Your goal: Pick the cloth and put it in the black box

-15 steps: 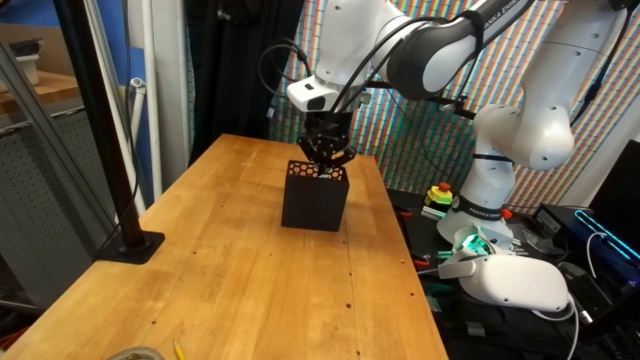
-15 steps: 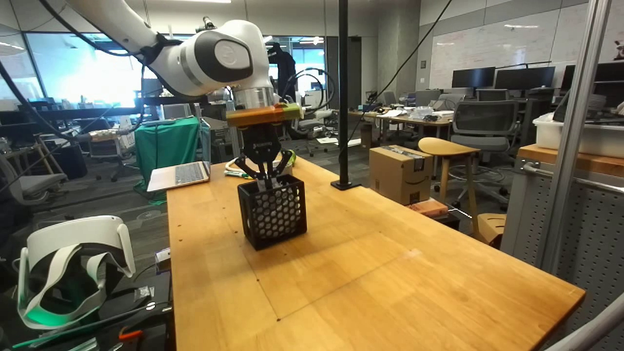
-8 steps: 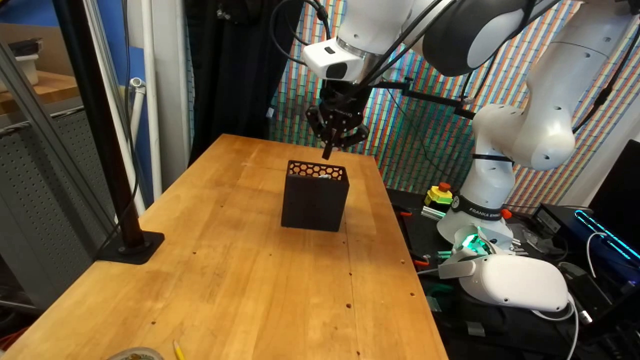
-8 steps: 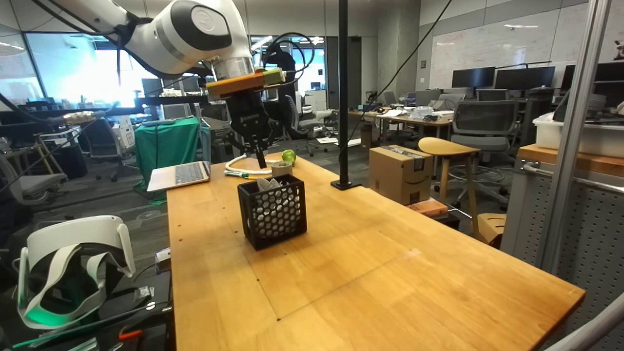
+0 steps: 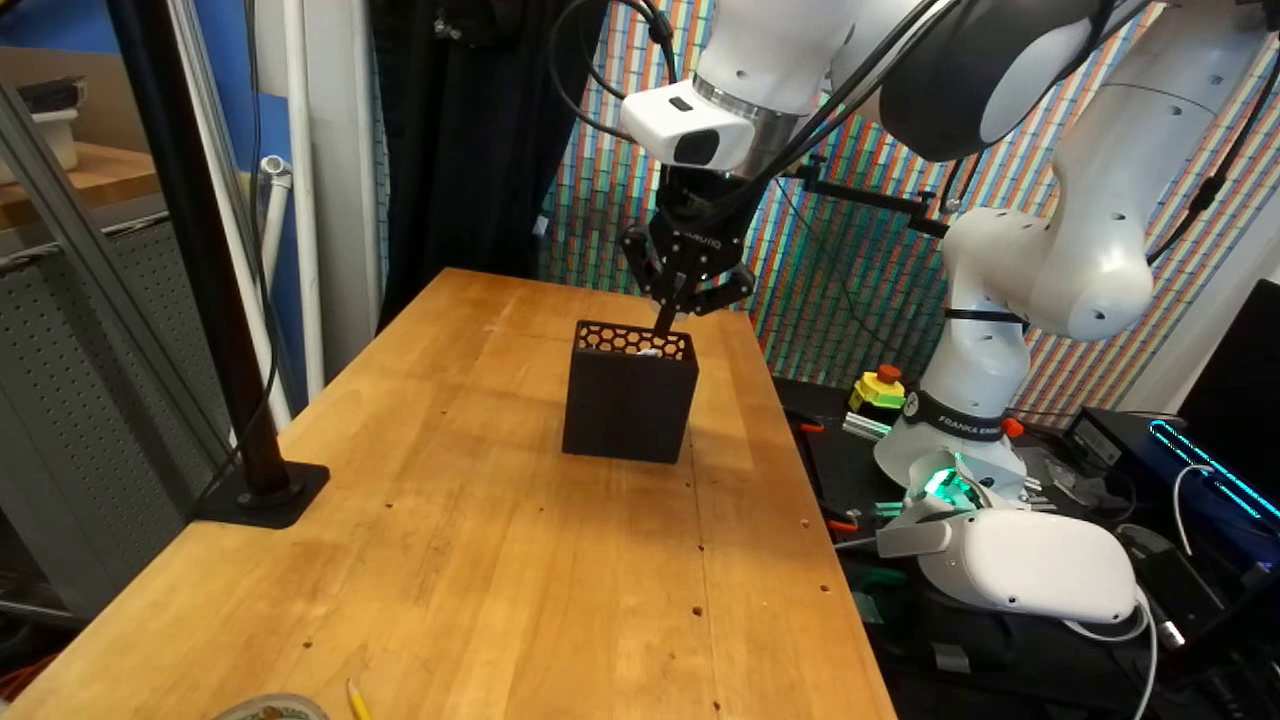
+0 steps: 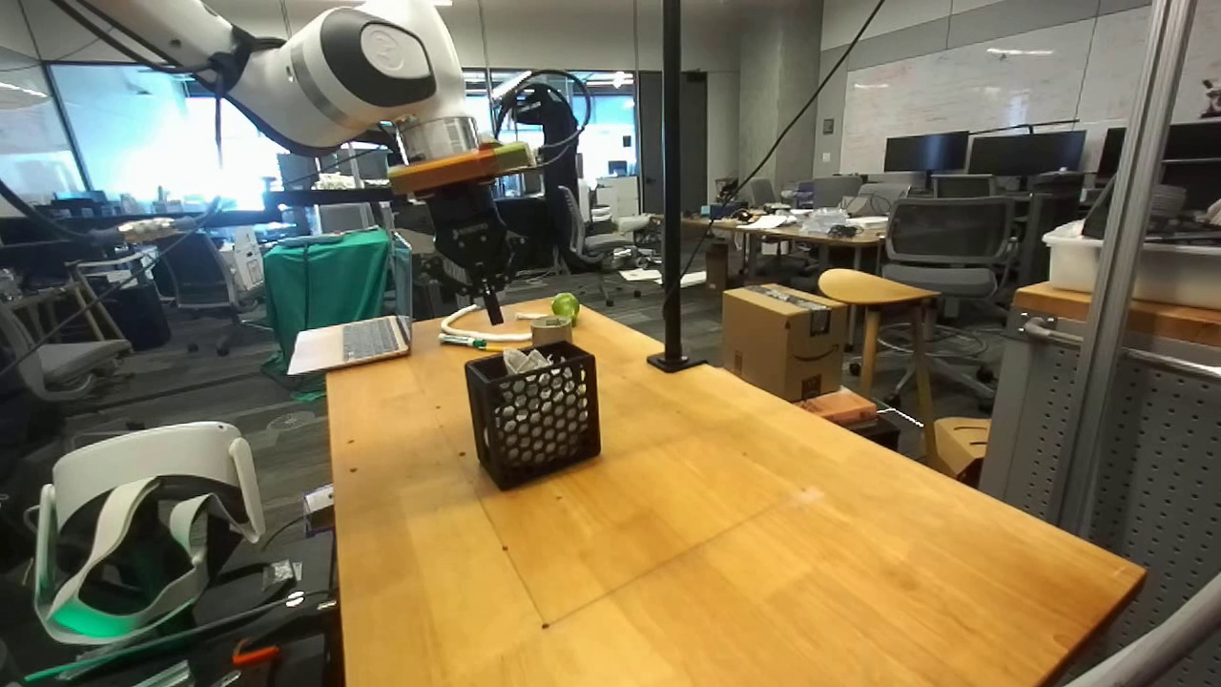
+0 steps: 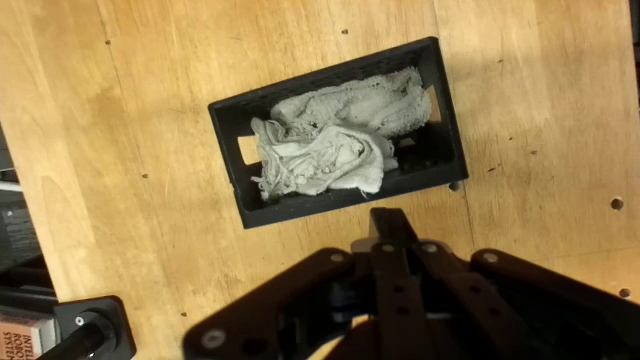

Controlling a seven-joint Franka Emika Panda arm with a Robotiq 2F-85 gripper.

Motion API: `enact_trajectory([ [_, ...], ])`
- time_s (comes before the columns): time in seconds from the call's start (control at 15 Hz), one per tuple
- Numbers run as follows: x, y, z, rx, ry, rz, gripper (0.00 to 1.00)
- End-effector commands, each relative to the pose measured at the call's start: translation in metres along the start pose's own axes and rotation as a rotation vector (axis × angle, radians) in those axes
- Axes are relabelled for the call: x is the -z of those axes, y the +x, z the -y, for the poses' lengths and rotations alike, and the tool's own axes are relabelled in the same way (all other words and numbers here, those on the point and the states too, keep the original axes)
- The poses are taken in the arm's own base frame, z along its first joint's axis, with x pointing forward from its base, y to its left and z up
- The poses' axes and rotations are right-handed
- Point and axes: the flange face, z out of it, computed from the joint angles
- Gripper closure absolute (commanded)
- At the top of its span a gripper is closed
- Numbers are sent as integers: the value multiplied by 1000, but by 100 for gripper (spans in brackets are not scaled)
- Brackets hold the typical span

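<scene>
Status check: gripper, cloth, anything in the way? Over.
Gripper shut, holding nothing. Cloth bunched inside black box. Nothing seen blocking gripper; pole at edge of table, apart from box.

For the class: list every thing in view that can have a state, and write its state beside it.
Black box: upright, open-topped
Cloth: crumpled, inside the black box
Gripper: shut, holding nothing, apart from cloth and box
Laptop: open
Cardboard box: closed, tape across the top
Headset: green glow beside it; on or off, cannot tell
Red stop button: pressed or not, cannot tell
</scene>
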Motion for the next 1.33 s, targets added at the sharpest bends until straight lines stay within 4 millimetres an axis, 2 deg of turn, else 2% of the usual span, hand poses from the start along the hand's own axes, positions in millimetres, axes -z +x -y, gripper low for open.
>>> enact_trajectory([
  [0.0, 0, -1, 3, -24, 6, -39, 99],
  [0.93, -34, -11, -3, -48, 56, -47, 99],
  [1.27, -38, -18, -7, -63, 59, -36, 99],
])
